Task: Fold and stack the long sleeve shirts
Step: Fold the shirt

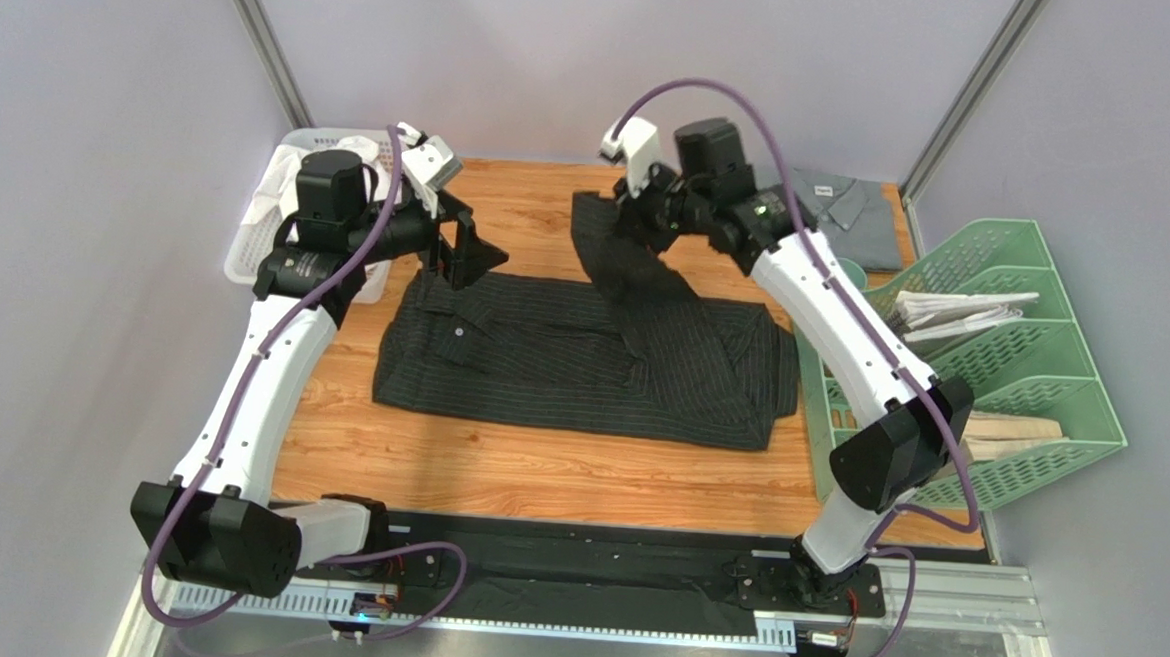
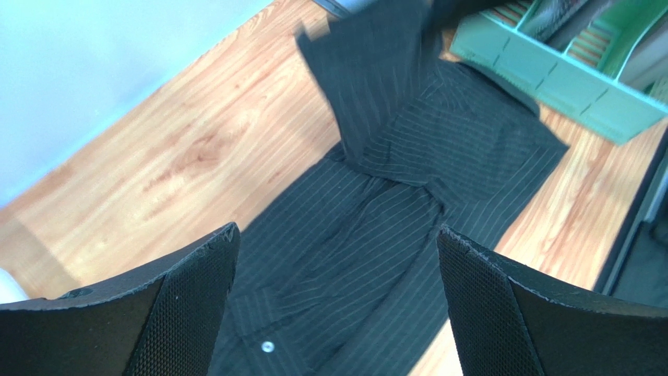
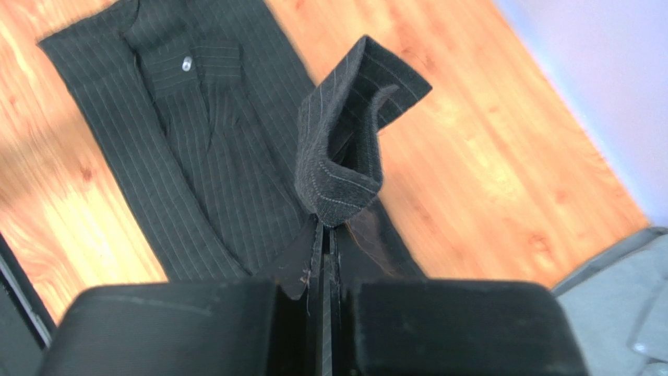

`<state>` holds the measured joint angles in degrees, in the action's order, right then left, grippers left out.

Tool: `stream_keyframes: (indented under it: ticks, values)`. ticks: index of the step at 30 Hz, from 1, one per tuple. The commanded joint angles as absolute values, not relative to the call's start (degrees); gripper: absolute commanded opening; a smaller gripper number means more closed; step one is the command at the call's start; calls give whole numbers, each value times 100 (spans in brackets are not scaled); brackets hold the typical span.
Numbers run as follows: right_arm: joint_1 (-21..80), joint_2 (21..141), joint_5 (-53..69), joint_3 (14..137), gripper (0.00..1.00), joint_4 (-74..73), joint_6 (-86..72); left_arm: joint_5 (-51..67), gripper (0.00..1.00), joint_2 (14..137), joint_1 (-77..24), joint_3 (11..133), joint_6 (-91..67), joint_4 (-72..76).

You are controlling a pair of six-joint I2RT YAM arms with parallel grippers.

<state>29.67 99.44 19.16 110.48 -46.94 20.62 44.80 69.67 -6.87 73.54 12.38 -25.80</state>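
The black pinstriped cloth shirt point(image 1: 589, 362) lay spread on the wooden table point(image 1: 539, 474). The right gripper point(image 3: 325, 291) pinched its raised sleeve cuff point(image 3: 345, 141). The left gripper point(image 2: 337, 235) hung wide apart and empty above the shirt's left end. The plain grey shirt point(image 1: 841, 207) lay at the far right corner.

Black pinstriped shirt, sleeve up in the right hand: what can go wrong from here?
1. The right hand grips the black pinstriped cloth shirt by just its sleeve cuff edge; it may slip out mid-fold.
2. The left hand hangs open above the shirt, pinning nothing; a sleeve pull could drag and wrinkle the flat body.
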Motion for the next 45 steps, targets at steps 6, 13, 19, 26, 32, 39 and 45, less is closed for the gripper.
stream_keyframes:
  ticks: [6,13,19,26,32,39,45]
  values:
    - [4183,9518,28,9053,0,-2576,1714,3088,99,6461,-598,6857,-921,-2452]
    - [4631,10265,-360,9105,0,-2277,1160,2118,99,6354,-230,6442,-1204,-3453]
    - [4948,10968,-553,9535,0,-2197,949,2602,99,6092,360,6039,-1362,-3665]
    - [5176,11399,-589,10054,0,-2162,668,2189,99,5880,527,5906,-1187,-3928]
    - [5352,11741,-580,10520,0,-2162,484,2162,99,5880,677,5941,-950,-4034]
    - [5677,12410,-625,11039,23,-2197,491,2320,99,6082,879,5985,-687,-4113]
    - [5433,11588,482,10838,67,-2943,572,2540,99,6222,958,6082,-10,-4122]
